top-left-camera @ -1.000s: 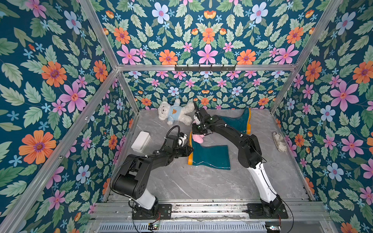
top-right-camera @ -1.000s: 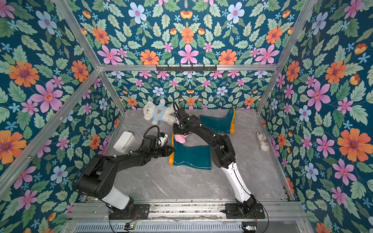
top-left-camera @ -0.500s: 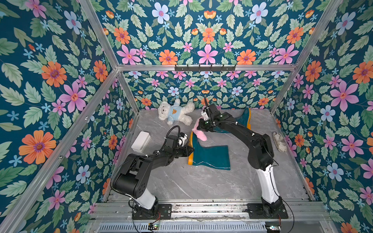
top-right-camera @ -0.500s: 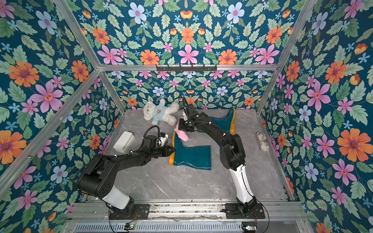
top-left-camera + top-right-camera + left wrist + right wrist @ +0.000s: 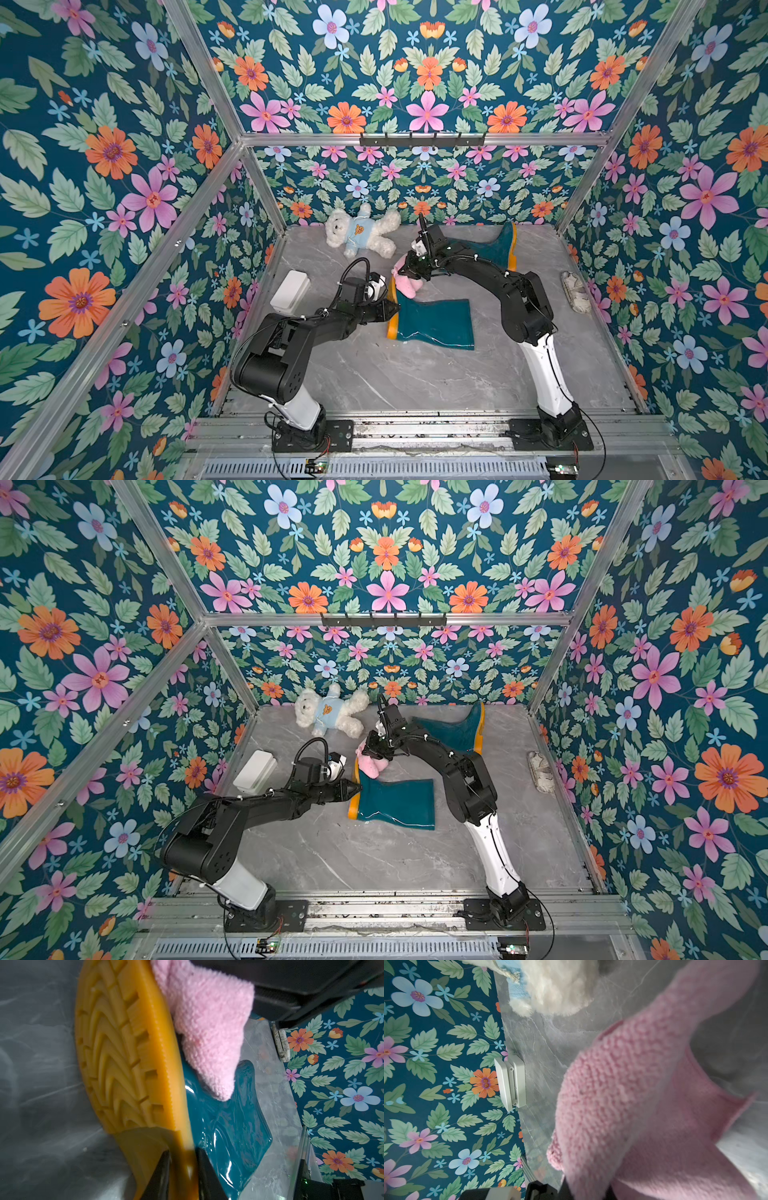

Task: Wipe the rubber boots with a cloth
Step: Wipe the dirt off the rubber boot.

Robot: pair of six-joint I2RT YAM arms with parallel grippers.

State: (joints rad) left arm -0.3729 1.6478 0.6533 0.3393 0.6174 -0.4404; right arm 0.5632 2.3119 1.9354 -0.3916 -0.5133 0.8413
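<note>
In both top views one rubber boot point(image 5: 432, 322) lies on its side mid-surface point(image 5: 374, 374), its twin point(image 5: 494, 245) farther back, and the pink cloth point(image 5: 405, 284) rests on the near boot's foot. The left wrist view shows the left jaws pinching the arch of the sole point(image 5: 124, 1053). The right wrist view shows the cloth bunched in the closed right jaws. Wiping seems under way. The next move likely calls for dragging the cloth along the shaft.

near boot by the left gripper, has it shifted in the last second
No. The near boot lies where it did, its sole just as far from the white box.
</note>
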